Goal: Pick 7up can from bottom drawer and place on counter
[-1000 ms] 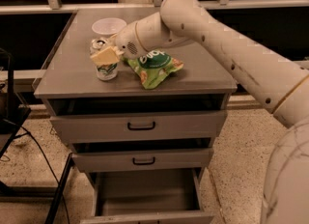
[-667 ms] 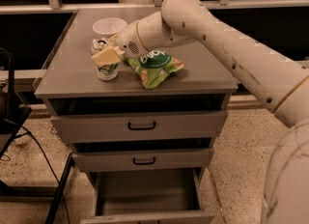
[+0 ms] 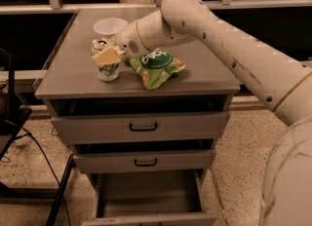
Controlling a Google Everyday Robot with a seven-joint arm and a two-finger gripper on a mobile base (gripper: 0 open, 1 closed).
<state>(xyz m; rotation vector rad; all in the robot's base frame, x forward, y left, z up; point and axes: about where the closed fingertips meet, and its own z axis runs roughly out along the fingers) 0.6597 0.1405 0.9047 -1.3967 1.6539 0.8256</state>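
Observation:
The 7up can (image 3: 107, 71) stands upright on the counter (image 3: 68, 81), at its left middle. My gripper (image 3: 105, 54) is at the can's upper part, with a yellowish finger (image 3: 107, 55) across its front, and it looks shut on the can. The arm reaches in from the right, over the counter. The bottom drawer (image 3: 146, 198) is pulled open below, and its grey interior holds nothing that I can see.
A green chip bag (image 3: 157, 67) lies on the counter just right of the can. A white bowl (image 3: 110, 26) sits behind the can at the back. The two upper drawers (image 3: 141, 127) with black handles are nearly closed. A black stand (image 3: 12, 118) is at the left.

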